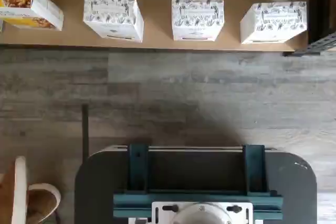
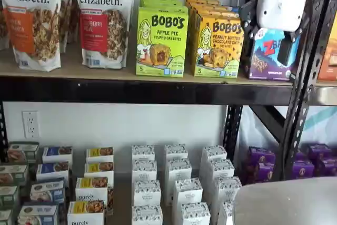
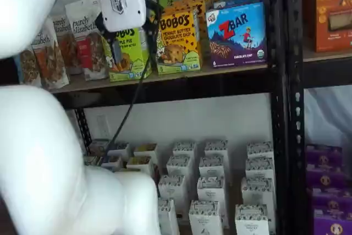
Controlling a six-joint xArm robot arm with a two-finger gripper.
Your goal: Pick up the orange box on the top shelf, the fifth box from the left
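Note:
The orange box (image 2: 217,46) stands upright on the top shelf (image 2: 79,67), and it shows in both shelf views, printed BOBO'S Peanut Butter Chocolate Chip (image 3: 177,39). More cartons of its kind stand in a row behind it. My gripper (image 3: 132,48) hangs in front of the shelf at box height, apart from the orange box. A gap shows between its two black fingers (image 3: 113,50), so it is open and holds nothing. In a shelf view the gripper (image 2: 267,38) overlaps the blue box to the right of the orange box. The wrist view shows neither box nor fingers.
A lime-green Bobo's carton (image 2: 161,40) stands close to the orange box's left side; a blue ZBar box (image 3: 236,34) stands at its right. Granola bags (image 2: 104,19) fill the shelf's left. A black upright (image 2: 305,77) rises at the right. Small white cartons (image 1: 197,19) cover the lower level.

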